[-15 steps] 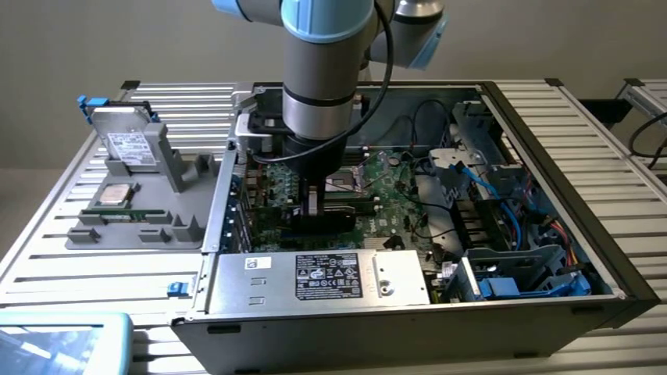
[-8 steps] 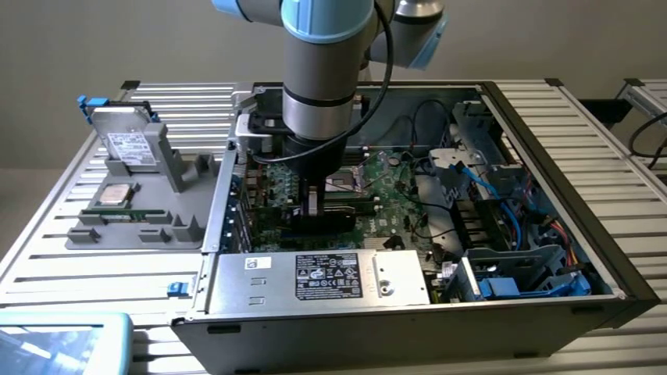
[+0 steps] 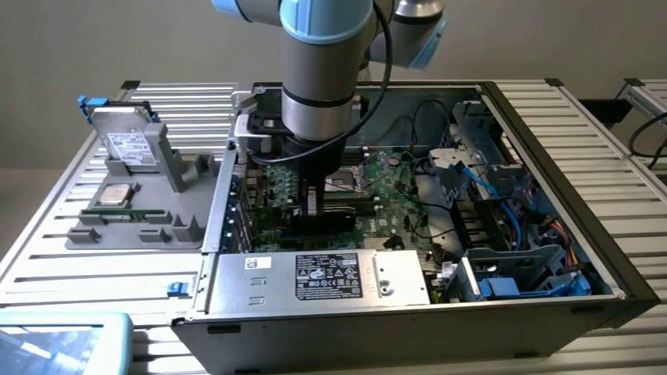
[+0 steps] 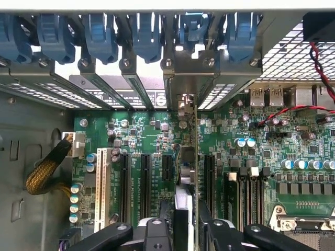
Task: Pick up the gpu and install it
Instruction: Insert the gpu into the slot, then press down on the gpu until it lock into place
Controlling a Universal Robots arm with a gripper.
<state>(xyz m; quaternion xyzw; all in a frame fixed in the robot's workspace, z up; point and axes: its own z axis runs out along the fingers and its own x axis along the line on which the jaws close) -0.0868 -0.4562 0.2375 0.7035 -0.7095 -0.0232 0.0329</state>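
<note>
My gripper (image 3: 312,209) reaches down into the open computer case (image 3: 542,109), just above the green motherboard (image 3: 386,195). In the wrist view the gpu (image 4: 185,172) shows edge-on as a thin upright card, with its metal bracket end (image 4: 181,102) at the case's rear slot openings. It stands over the motherboard (image 4: 141,130) between two black expansion slots (image 4: 166,170). The gripper (image 4: 184,232) is part open around the gpu, one black finger (image 4: 152,230) on each side. Whether the card's lower edge sits in a slot is hidden.
A grey holder (image 3: 136,226) at the exterior view's left carries a silver hard drive (image 3: 130,144) and a processor (image 3: 112,195). The power supply (image 3: 323,277) fills the case's near side. Blue slot latches (image 4: 144,34), a white slot (image 4: 101,188), a yellow-sleeved cable (image 4: 44,175) and red wires (image 4: 319,63) surround the card.
</note>
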